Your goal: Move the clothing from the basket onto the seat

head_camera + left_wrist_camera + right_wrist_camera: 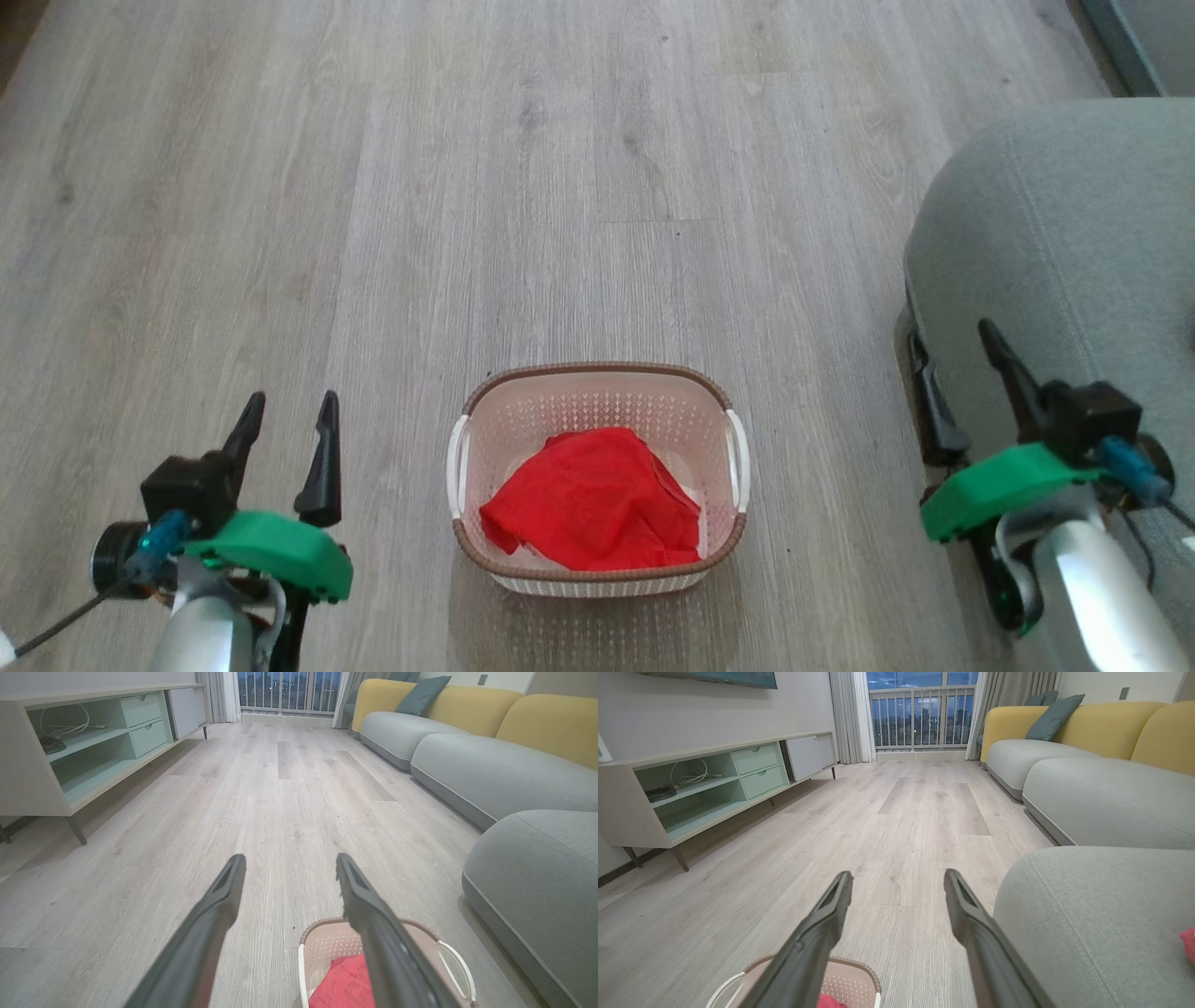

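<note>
A plain red garment lies crumpled in the cream basket on the floor, centre bottom of the head view. The basket and red cloth also show low in the left wrist view. The grey-green seat rises at the right. A sliver of red fabric lies on the seat at the right edge of the right wrist view. My left gripper hangs open left of the basket, empty. Open and empty too, my right gripper is at the seat's near corner.
Bare wooden floor stretches ahead of the basket. A low media cabinet runs along the left wall. A grey and yellow sofa with teal cushions lines the right side, beyond the seat. A balcony door closes the far end.
</note>
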Robot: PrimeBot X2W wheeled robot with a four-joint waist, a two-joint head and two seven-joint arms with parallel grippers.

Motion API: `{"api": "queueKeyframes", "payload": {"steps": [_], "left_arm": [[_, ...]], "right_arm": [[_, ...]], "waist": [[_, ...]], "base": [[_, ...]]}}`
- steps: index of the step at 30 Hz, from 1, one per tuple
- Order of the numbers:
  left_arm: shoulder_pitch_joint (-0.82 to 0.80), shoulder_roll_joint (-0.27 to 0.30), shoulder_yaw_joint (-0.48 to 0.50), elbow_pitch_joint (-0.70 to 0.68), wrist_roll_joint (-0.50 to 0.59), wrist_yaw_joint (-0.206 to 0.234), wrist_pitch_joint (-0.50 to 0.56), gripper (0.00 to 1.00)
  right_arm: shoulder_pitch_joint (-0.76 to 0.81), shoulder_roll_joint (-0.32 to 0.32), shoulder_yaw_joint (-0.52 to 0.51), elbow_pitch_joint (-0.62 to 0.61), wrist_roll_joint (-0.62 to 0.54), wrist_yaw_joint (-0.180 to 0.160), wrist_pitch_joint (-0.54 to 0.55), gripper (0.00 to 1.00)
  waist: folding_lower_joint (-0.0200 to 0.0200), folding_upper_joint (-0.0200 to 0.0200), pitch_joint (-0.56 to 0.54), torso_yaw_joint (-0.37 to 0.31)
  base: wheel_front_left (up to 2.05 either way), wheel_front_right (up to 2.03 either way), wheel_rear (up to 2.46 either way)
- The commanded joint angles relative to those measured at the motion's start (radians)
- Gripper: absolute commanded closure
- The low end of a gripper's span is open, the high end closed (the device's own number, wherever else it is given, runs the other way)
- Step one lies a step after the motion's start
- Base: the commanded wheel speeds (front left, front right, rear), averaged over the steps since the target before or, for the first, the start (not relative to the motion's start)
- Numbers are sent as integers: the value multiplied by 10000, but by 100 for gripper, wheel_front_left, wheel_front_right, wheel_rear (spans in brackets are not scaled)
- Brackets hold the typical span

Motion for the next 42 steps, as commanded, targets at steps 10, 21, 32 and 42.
{"api": "queueKeyframes", "payload": {"steps": [10, 21, 32, 42], "left_arm": [[-66, -112, 669, -527, 288, -2, -51, 0], [-222, -195, 350, -425, 248, -14, -51, 0], [-1120, -76, -1215, -99, -157, -16, -51, 0], [-2755, 205, -2835, 663, -623, -16, -51, 0]], "right_arm": [[-36, 204, 160, -389, -142, -4, -91, 0], [-388, 234, 174, -541, -231, -4, -91, 0], [-1448, 441, -15, -1288, -453, -4, -91, 0], [-2918, 776, 105, -2044, -852, -4, -91, 0]], "waist": [[1, -1, 71, -119], [1, -1, 484, -164], [1, -1, 2217, -400], [1, -1, 4664, -875]], "base": [[0, 0, 0], [0, 0, 0], [0, 0, 0], [0, 0, 0]]}}
